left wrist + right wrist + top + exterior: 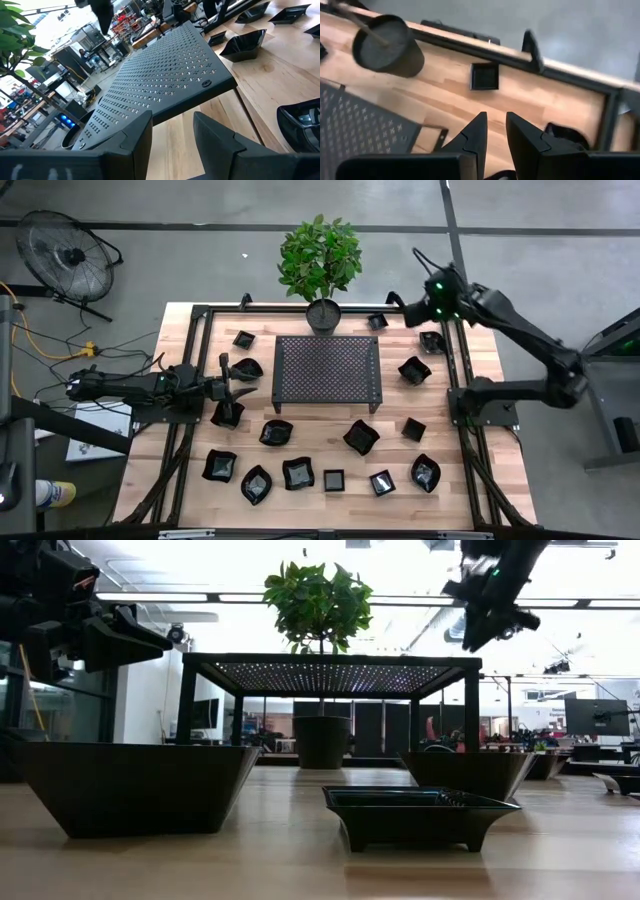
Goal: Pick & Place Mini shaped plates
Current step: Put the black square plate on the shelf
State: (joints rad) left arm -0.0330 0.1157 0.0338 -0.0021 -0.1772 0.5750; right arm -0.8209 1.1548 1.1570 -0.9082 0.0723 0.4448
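1. We see the small glossy black dishes spread over the pale wooden surface (190,445), ringing the large black perforated metal rack (326,370) on 3 sides; a loose row lies along the near edge and a few sit at the far right by the round black plant pot (323,315) with its green shrub. We judge the rack stands in the middle as the drop place, since its top is bare and none of the dishes is on it yet.

2. The left pincer (232,388) hangs just off the rack's left edge, level with the rack's top in the left wrist view. Its fingers (137,137) stand apart with only bare wood between them, so it has hold of nothing. 1 wavy-edged black dish (247,368) lies just beside it on the far side, and another deeper dish (227,414) just beside it on the near side (either looks within easy reach).

3. The right pincer (432,300) is raised over the far right corner. Its fingers (476,137) are nearly together with a narrow gap, gripping nothing.

4. A small square black dish (484,76) lies ahead of the right pincer near the black frame rail (570,75), apart from it and lower.
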